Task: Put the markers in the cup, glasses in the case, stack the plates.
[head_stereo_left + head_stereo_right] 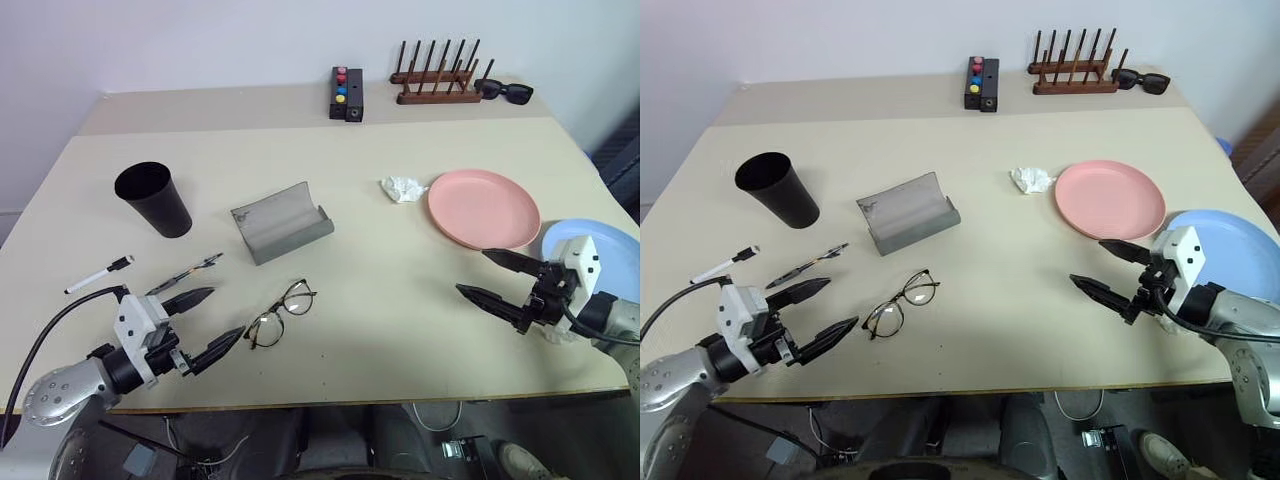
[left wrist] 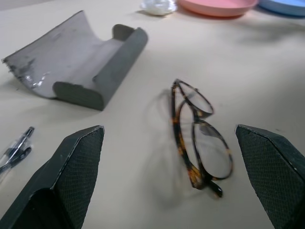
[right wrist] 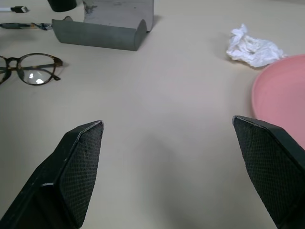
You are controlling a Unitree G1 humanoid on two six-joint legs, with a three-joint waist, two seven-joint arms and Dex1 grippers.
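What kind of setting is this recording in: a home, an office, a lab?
Probably a lab or test room, staged for tidying practice: a plain beige table against a bare white wall, loose cables under its front edge, and a black button box beside a wooden rack.

Counts on bench:
- Plates: two, pink (image 1: 484, 208) and blue (image 1: 600, 248).
- Markers: two, white with black cap (image 1: 99, 275) and dark with clip (image 1: 185, 273).
- Cup (image 1: 153, 199): one, black.
- Glasses (image 1: 279, 313): one tortoiseshell pair.
- Sunglasses (image 1: 503, 91): one black pair.
- Case (image 1: 280, 223): one, grey, lid open.
- Button box (image 1: 346, 94): one.
- Wooden rack (image 1: 437, 78): one.
- Crumpled tissues (image 1: 402, 188): two.
- Hands: two, left (image 1: 202, 323) and right (image 1: 489, 275), both spread wide, empty.
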